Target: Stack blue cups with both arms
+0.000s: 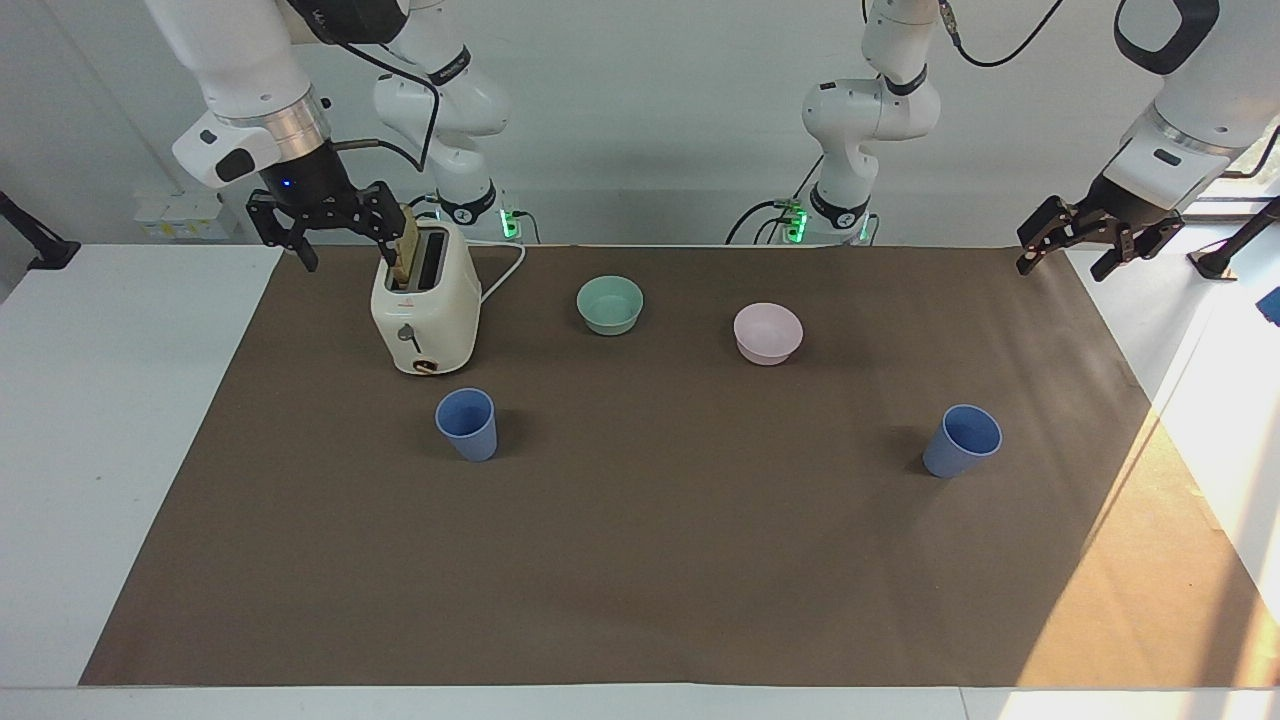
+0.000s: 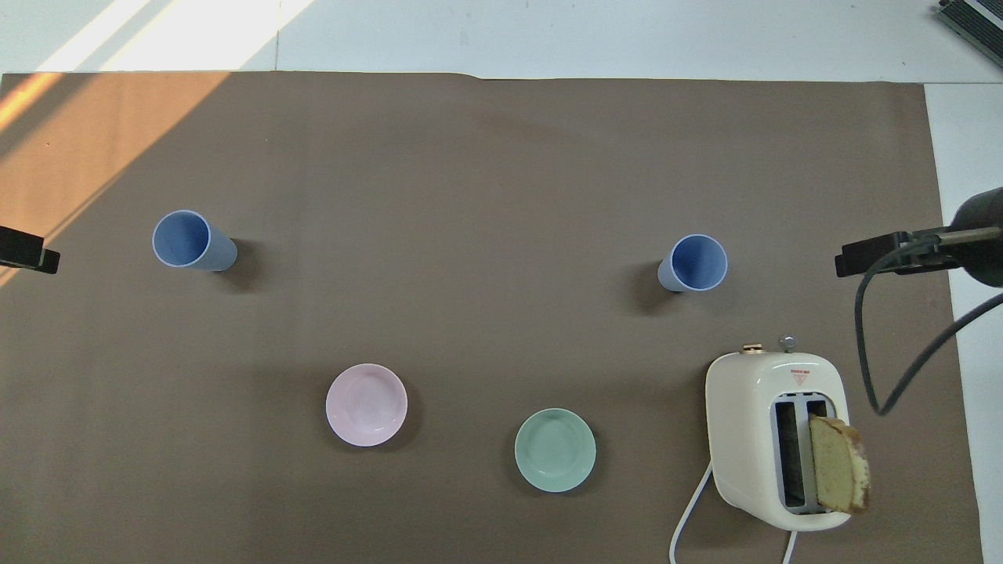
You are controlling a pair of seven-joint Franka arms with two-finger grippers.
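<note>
Two blue cups stand upright and apart on the brown mat (image 1: pixel 640 560). One blue cup (image 1: pixel 467 425) is farther from the robots than the toaster; it shows in the overhead view (image 2: pixel 693 264). The other blue cup (image 1: pixel 962 441) stands toward the left arm's end, also in the overhead view (image 2: pixel 192 241). My right gripper (image 1: pixel 345 248) hangs open and empty beside the toaster's top; its tip shows from above (image 2: pixel 885 258). My left gripper (image 1: pixel 1063 262) hangs open and empty over the mat's corner, at the overhead view's edge (image 2: pixel 27 252).
A cream toaster (image 1: pixel 425 310) holds a bread slice (image 1: pixel 404 250) in one slot, its white cord trailing toward the robots. A mint-green bowl (image 1: pixel 610 304) and a pale pink bowl (image 1: pixel 768 332) sit nearer the robots than the cups. Two smaller white arms (image 1: pixel 860 120) stand at the table's back.
</note>
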